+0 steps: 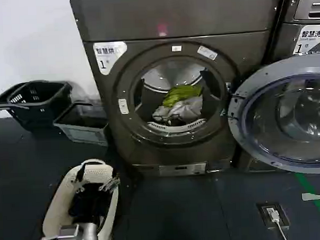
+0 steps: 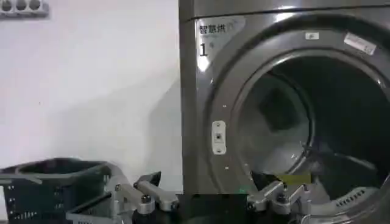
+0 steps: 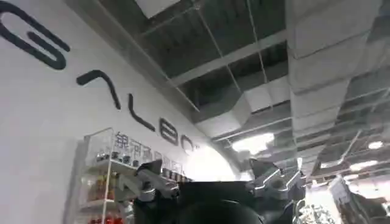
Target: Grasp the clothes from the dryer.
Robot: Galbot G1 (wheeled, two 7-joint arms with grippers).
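The bronze-grey dryer (image 1: 145,25) stands in front of me with its porthole open. Inside the drum lie the clothes (image 1: 179,104), a yellow-green piece on top of white-grey ones. My left gripper (image 1: 99,178) hangs low at the front left, well short of the machine. In the left wrist view this gripper (image 2: 210,198) is open and faces the dryer's front (image 2: 201,109) beside the porthole, with nothing between its fingers. My right gripper (image 3: 210,181) is open too and points up at a ceiling, far from the clothes.
The dryer's round door (image 1: 284,114) swings out to the right, in front of a second machine (image 1: 309,18). A black basket (image 1: 34,101) and a grey crate (image 1: 83,123) stand at the left wall. A white basket (image 1: 52,209) lies under my left arm. A floor socket (image 1: 273,216) sits at the front right.
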